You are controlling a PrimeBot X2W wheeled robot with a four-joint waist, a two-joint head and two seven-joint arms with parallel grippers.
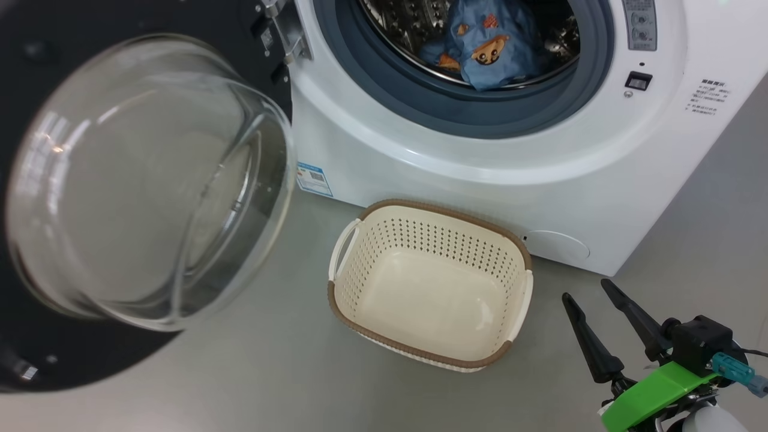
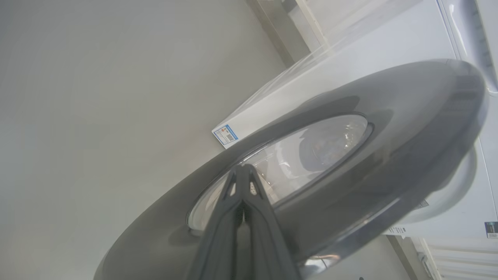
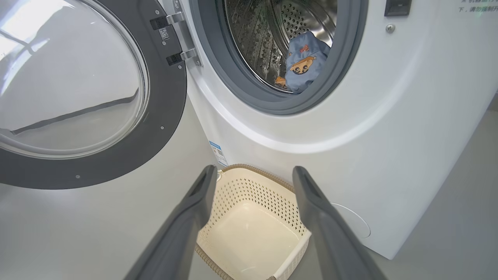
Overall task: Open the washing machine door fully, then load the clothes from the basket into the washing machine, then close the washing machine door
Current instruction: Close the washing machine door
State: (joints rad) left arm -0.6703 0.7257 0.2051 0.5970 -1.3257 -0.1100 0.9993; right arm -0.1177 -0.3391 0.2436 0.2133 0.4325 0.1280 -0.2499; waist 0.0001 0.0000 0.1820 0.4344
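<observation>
Basket (image 1: 445,211) is nearest, on the floor right in front of the washing machine (image 1: 480,180), and it's empty. Right gripper (image 1: 587,290) hangs just beside it at lower right, fingers spread wide, holding nothing. Next out, washing machine door (image 1: 150,180) is swung wide to the left on its hinge (image 1: 282,36), glass bowl facing the head camera. Left gripper (image 2: 243,171) is behind it at the outer face, fingers pressed together, tips at the window edge; that view is blurred, so can't confirm contact. Farthest, clothes (image 1: 492,45) lie inside the drum (image 3: 264,42), a blue bear-print bundle low at the front, close to the grey seal (image 1: 456,114). My read: loading is done and closing the door is the step in hand. Next move calls for the left arm to push the outer face round the hinge arc until it latches. Risks: fabric pinched at the seal lip, closed tips sliding on the glossy rim. Right gripper looks clear of the sweep.
</observation>
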